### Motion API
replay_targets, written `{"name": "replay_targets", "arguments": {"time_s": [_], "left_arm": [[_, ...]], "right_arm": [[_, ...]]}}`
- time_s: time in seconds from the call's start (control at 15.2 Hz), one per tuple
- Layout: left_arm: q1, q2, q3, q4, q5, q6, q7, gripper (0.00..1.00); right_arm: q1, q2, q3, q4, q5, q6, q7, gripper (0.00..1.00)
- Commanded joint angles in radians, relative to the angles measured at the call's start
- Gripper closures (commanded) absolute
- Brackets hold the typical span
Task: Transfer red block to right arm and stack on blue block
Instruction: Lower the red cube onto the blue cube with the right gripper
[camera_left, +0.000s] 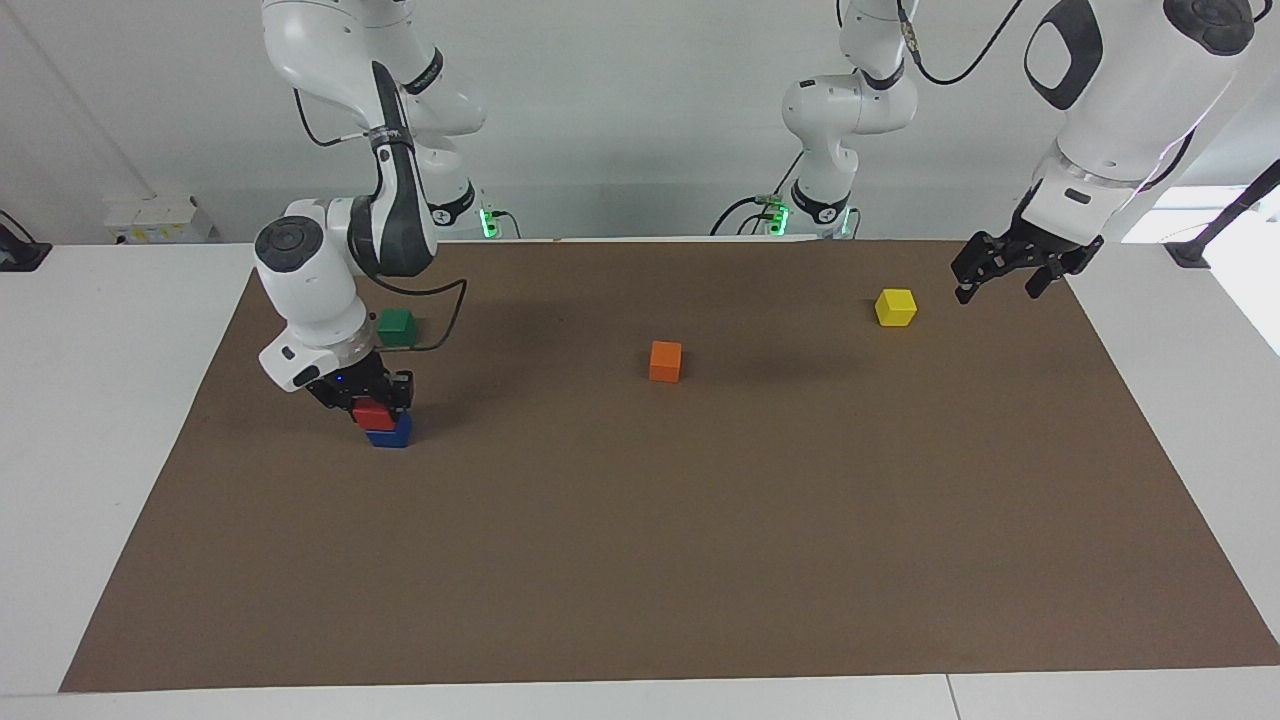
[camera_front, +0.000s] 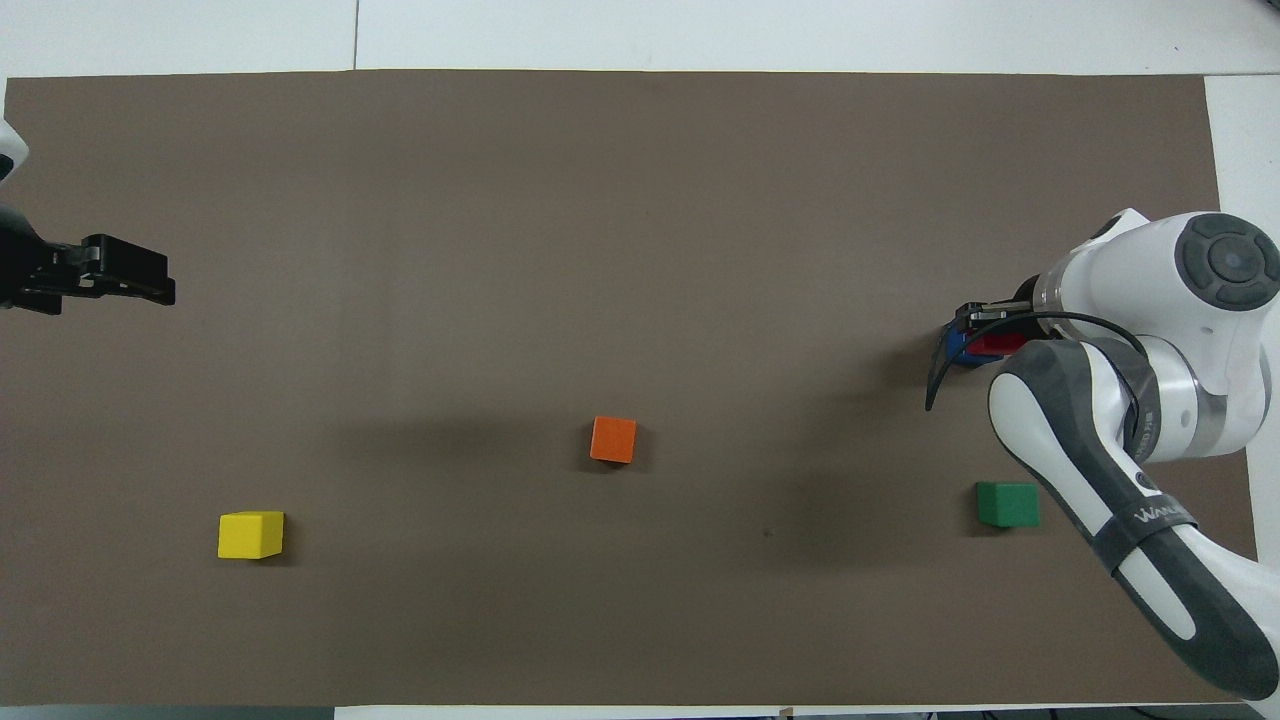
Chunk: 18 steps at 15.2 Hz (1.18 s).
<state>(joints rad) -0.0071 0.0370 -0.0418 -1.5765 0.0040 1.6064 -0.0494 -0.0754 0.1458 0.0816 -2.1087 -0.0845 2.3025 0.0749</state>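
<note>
Facing view: the right gripper (camera_left: 372, 398), on the white jointed right arm (camera_left: 330, 270), is lowered at the right arm's end of the brown table mat (camera_left: 640, 560). Its black fingers are closed on the sides of the small bright red cube (camera_left: 374, 414), which sits on top of the small deep blue cube (camera_left: 391, 432). The red cube is slightly offset from the blue one. The stack appears made, and the side grip keeps the red cube aligned until release. A small green cube (camera_left: 396, 326) lies nearer the robots, just beside the arm. The left gripper (camera_left: 1008, 268) waits raised over the mat's edge at the left arm's end, fingers spread and empty, near the small yellow cube (camera_left: 895, 307). A small orange cube (camera_left: 665, 360) sits mid-table.

Overhead view: the right arm's wrist covers most of the stack; only slivers of red cube (camera_front: 1000, 345) and blue cube (camera_front: 958, 345) show. The left gripper (camera_front: 135, 275) stands well apart from the stack, which leaves room for release.
</note>
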Motion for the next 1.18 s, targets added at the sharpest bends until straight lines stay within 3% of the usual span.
{"name": "replay_targets", "arguments": {"time_s": [0.0, 0.92, 0.99, 1.05, 1.12], "left_arm": [[-0.013, 0.011, 0.013, 0.027, -0.015, -0.026, 0.016, 0.0], [-0.005, -0.026, 0.002, 0.029, -0.012, -0.112, 0.011, 0.0], [-0.005, -0.029, 0.002, 0.03, -0.012, -0.123, 0.011, 0.0], [-0.005, -0.031, 0.002, 0.027, -0.012, -0.125, 0.011, 0.0], [-0.005, -0.034, 0.002, 0.023, -0.012, -0.125, 0.013, 0.0]], "right_arm": [[-0.029, -0.011, 0.014, -0.036, -0.028, 0.058, -0.016, 1.0], [-0.055, -0.009, 0.015, -0.042, 0.149, 0.055, -0.152, 1.0], [-0.055, -0.009, 0.015, -0.042, 0.149, 0.057, -0.152, 0.41], [-0.055, -0.009, 0.015, -0.04, 0.149, 0.058, -0.152, 0.0], [-0.053, -0.008, 0.014, -0.037, 0.149, 0.06, -0.152, 0.0]]}}
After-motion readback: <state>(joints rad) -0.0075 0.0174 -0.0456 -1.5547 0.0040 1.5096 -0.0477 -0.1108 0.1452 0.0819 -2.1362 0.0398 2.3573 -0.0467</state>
